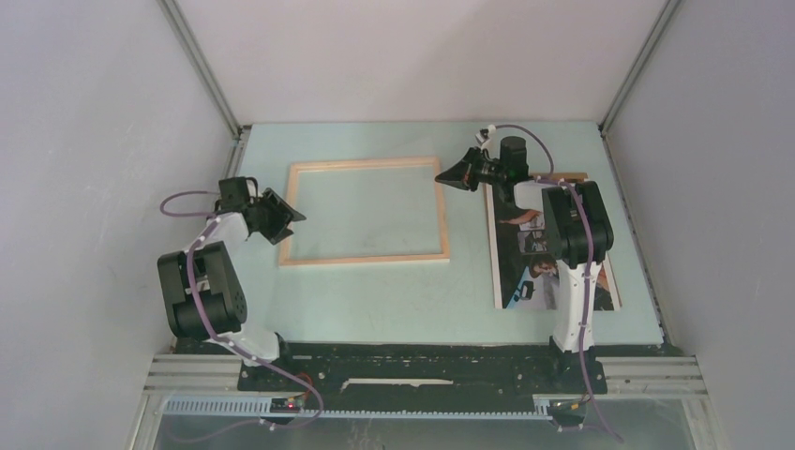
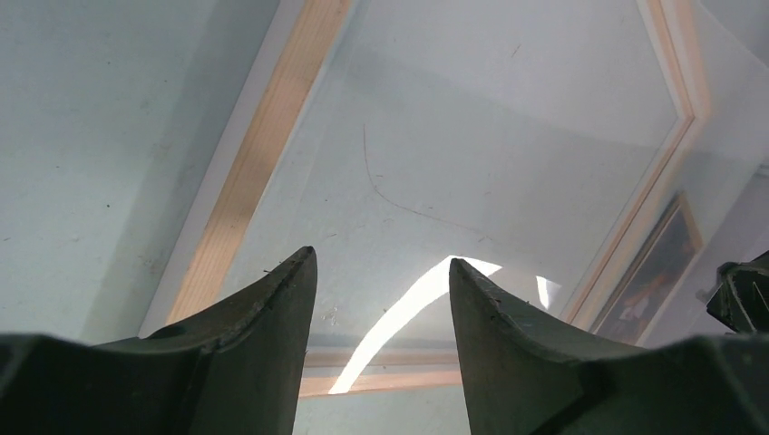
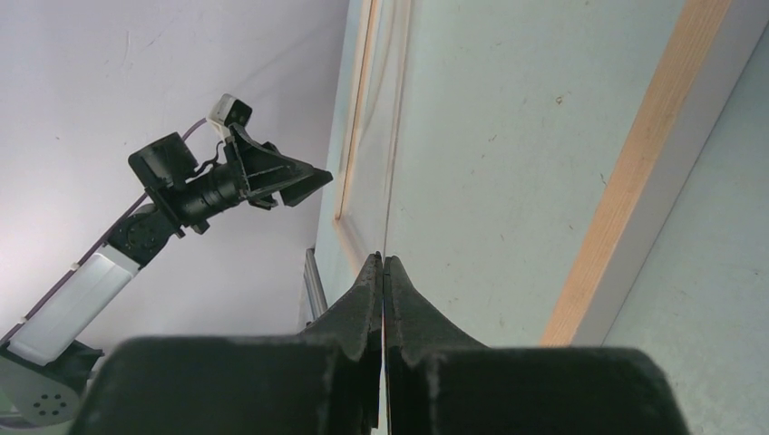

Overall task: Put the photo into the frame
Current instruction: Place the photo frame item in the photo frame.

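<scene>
Frame [image 1: 366, 259] flat on the worktop [image 1: 375, 305], left of centre, pale wood up, long axis left to right. Photo [image 1: 513, 281] flat too, picture side up, just right of the frame and apart from it, partly hidden under the right arm [image 1: 574, 234]. Long axis seemingly near to far, so crosswise to the frame's.

Left jaws spread, holding nothing, just beside the frame's left rail, the left arm [image 1: 202, 286] folded back behind them. Right jaws pressed together at the frame's far-right corner. In the wrist view, a thin line running on from between the tips: perhaps the edge of a clear sheet, perhaps only a reflection. Cannot tell which, so no claim of a grip.

Photo not yet in the frame. From the right jaws, lies back toward the arm's base and a little to the right. From the left jaws, lies clear across the frame. Right arm plainly the nearer.

Probably calls for a pick at a free edge of the photo, a quarter turn to match the long axes, then a carry leftward over the frame's right rail. Risk: photo lying flat within a wooden edge, little for the tips to catch.
</scene>
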`<state>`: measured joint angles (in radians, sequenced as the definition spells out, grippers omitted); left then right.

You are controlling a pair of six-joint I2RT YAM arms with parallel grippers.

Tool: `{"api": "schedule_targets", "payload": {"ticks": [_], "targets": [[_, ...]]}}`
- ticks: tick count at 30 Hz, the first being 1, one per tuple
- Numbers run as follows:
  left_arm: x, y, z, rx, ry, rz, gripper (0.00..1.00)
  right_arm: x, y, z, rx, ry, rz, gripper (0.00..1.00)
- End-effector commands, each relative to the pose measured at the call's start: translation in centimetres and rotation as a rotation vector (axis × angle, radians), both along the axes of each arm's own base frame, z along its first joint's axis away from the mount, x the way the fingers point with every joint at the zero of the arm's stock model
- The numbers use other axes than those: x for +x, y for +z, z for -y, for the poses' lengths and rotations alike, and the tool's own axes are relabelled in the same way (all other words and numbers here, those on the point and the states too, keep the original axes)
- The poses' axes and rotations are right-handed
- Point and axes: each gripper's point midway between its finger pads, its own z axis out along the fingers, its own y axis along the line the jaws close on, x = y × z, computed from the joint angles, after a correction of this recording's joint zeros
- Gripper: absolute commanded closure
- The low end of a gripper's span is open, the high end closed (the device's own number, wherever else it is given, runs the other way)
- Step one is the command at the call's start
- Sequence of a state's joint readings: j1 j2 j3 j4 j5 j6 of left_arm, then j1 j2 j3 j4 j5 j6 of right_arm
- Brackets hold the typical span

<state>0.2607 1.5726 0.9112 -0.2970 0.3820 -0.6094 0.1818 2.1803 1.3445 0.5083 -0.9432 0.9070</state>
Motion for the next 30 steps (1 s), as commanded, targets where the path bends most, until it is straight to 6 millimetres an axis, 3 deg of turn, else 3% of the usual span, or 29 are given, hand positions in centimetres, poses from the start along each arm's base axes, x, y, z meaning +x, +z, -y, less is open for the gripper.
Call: {"api": "schedule_targets", "payload": {"ticks": [1,10,13,20,24,30], "targets": [[1.7,3.8,-0.3,0.020,-0.022,0.124,0.39,0.5,1.8,-0.8,0.020,0.017,0.061,1.00],[1.1,4.2,-0.7,0.063,-0.022,0.135,0.32,-0.5,2.7,-1.3,0.044,0.078,0.115,1.00],[1.0,3.9,-0.6,0.058,-0.025,0.125,0.32,-0.6,1.9,-0.9,0.026,0.067,0.076,1.00],[1.2,3.7,-0.5,0.050,-0.027,0.134,0.32,-1.0,-0.2,0.4,-0.049,0.035,-0.043,0.65],[1.2,3.9,-0.6,0.057,-0.029,0.146,0.32,-1.1,-1.1,0.3,-0.100,0.053,-0.093,0.58],[1.1,4.3,-0.5,0.064,-0.032,0.166,0.32,-1.4,-2.0,-0.3,-0.142,0.064,-0.136,0.56]]}}
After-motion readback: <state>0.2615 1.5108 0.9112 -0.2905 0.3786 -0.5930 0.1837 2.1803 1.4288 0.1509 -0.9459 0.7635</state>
